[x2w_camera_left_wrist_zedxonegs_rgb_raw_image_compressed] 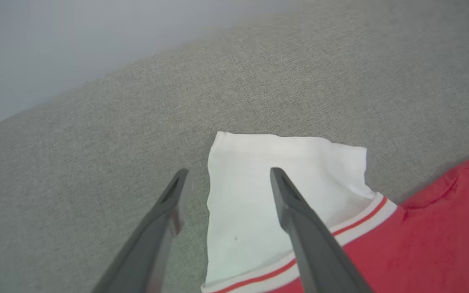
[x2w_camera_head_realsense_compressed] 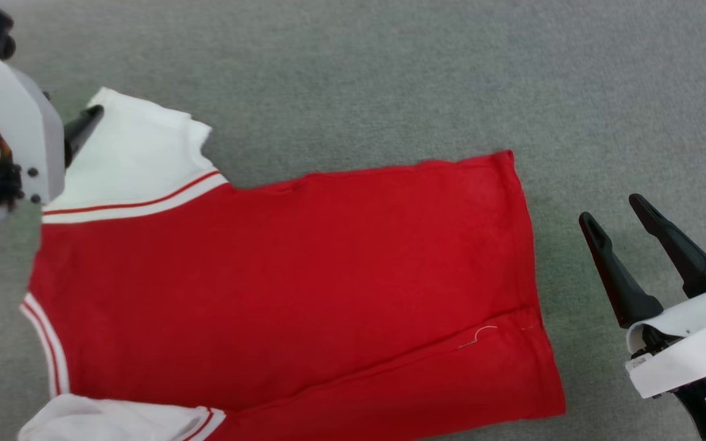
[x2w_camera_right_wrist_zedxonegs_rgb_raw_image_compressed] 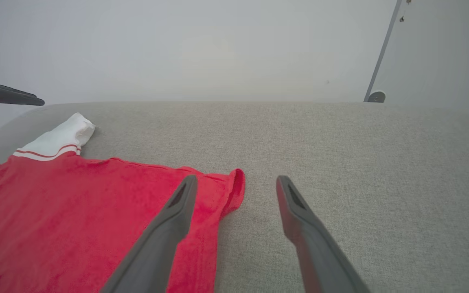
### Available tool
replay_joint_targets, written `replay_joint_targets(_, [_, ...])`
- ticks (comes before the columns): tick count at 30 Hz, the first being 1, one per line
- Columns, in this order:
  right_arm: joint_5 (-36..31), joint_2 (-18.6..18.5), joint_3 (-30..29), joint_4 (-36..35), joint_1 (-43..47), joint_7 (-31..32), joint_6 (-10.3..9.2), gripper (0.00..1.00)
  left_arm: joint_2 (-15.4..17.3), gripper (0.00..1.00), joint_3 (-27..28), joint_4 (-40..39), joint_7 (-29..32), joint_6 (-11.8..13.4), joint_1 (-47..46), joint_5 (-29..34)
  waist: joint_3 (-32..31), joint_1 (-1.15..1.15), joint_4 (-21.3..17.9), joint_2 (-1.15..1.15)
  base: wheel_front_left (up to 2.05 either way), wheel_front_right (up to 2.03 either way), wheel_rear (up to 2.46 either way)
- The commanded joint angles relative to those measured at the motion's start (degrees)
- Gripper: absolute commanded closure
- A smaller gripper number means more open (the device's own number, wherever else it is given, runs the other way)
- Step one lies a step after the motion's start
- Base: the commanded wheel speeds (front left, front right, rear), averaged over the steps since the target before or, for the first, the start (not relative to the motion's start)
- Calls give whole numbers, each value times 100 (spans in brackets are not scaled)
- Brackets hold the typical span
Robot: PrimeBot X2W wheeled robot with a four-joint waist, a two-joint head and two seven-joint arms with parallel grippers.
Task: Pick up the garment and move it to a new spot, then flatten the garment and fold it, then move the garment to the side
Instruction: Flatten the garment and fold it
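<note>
1. Red garment [x2w_camera_head_realsense_compressed: 292, 275] lies flat on the grey surface [x2w_camera_head_realsense_compressed: 390, 73], white sleeves at the robot's left.
2. Left gripper [x2w_camera_left_wrist_zedxonegs_rgb_raw_image_compressed: 229, 173] hovers spread wide over one white sleeve's edge, holding nothing.
3. Right gripper [x2w_camera_head_realsense_compressed: 610, 208], likewise wide and empty, is near the hem.

Left pincer [x2w_camera_left_wrist_zedxonegs_rgb_raw_image_compressed: 229, 173] spread wide, empty; right pincer [x2w_camera_head_realsense_compressed: 610, 208] spread wide, empty.
</note>
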Motion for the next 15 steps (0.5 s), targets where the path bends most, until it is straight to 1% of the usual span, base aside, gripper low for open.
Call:
replay_joint_targets(1, [16, 37, 23, 33, -67, -58, 0, 0, -37, 0, -47, 134, 172, -88, -153, 36, 249, 0, -222, 0, 0, 0, 0])
replay_joint_targets(5, [61, 53, 96, 120, -158, -145, 0, 0, -122, 0, -162, 524, 639, -247, -481, 113, 424, 0, -326, 0, 0, 0, 0])
replay_joint_targets(8, [123, 63, 149, 189, -194, -190, 0, 0, -197, 0, -249, 836, 978, -318, -670, 120, 517, 0, -387, 0, 0, 0, 0])
replay_joint_targets(11, [162, 54, 178, 249, -266, -209, 0, 0, -278, 0, -311, 1117, 1263, -324, -796, 93, 572, 0, -426, 0, 0, 0, 0])
replay_joint_targets(15, [217, 15, 184, 312, -289, -205, 0, 0, -391, 0, -415, 1455, 1500, -353, -860, 111, 617, 0, -447, 0, 0, 0, 0])
